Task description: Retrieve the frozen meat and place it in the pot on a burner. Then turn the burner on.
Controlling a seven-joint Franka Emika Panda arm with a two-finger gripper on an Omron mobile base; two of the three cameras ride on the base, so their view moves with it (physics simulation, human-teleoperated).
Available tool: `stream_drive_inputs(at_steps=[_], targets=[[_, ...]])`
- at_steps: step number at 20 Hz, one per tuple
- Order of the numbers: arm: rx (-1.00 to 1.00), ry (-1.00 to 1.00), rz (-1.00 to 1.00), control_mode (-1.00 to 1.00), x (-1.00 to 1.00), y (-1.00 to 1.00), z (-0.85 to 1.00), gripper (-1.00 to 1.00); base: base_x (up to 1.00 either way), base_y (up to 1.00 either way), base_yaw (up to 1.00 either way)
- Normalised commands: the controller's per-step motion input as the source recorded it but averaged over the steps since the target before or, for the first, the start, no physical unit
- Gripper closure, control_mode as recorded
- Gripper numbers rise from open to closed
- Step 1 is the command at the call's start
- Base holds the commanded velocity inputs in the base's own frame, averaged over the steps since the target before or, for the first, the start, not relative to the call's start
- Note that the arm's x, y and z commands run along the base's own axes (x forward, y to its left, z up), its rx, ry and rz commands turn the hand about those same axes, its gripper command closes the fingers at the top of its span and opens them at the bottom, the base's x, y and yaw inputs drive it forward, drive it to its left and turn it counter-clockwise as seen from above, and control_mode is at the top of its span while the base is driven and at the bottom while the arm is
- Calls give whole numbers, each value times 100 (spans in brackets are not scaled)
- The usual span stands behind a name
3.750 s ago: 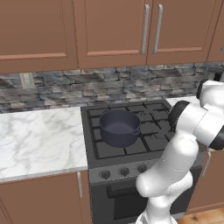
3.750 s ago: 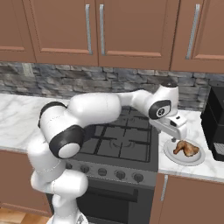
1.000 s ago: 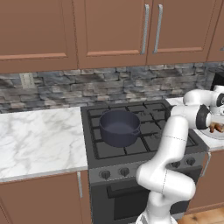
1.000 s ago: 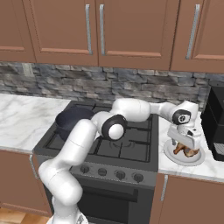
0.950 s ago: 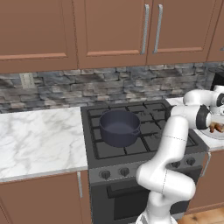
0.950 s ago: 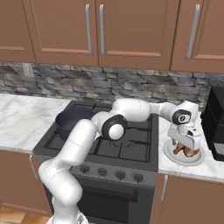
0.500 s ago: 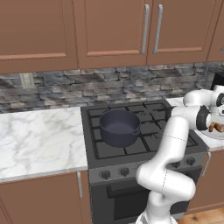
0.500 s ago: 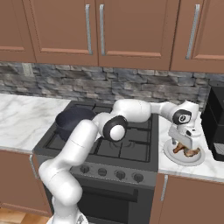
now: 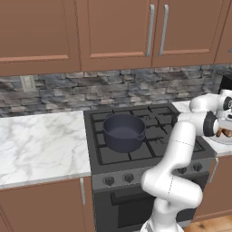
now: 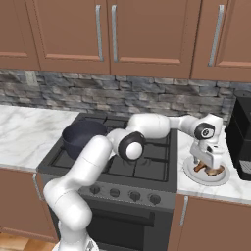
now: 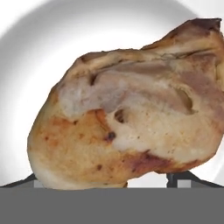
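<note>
Arm reaches far to its right, stretched low over the cooktop [image 10: 147, 169] w/ elbow bent above the front burners, forearm running out toward the right worktop [image 10: 215, 188]. Wrist bends down, so the hand points nearly straight down at the white plate [image 10: 221, 177] near the worktop's front edge, just right of the cooktop.

Pincer [image 10: 208, 165] is wide open, fingers on either side of the frozen meat [image 10: 206, 168], nothing clamped yet. In the hand view the two dark fingertips [image 11: 186, 178] stand at the lower edge, one each side of the meat [image 11: 127, 118], w/ the lump between them; can't tell if they touch it. Meat is an orange-tan lump w/ paler patches, lying on the plate [image 11: 39, 52], covering most of its middle.

From the left base view the hand [image 9: 217, 122] sits at the far right edge over the plate [image 9: 219, 139], a bit of meat [image 9: 222, 132] showing under it.

Pot [image 9: 123, 132] stands upright on the front-left burner [image 9: 118, 154] of the cooktop, dark blue-grey, no lid, well apart from the plate. Same pot [image 10: 81, 137] shows partly behind the arm in the right base view. A black appliance [image 10: 241, 135] stands at the back right of the worktop.
</note>
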Motion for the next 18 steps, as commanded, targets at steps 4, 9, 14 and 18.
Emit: stream_drive_inputs(at_steps=[4, 9, 14, 18], targets=[[2, 10, -10, -100, 0, 4, -40, 100, 0, 0, 0], [1, 1, -12, -100, 0, 1, -32, 100, 0, 0, 0], [0, -5, -13, -100, 0, 2, -13, 100, 0, 0, 0], [0, -20, -6, -100, 0, 9, 2, 100, 0, 0, 0]])
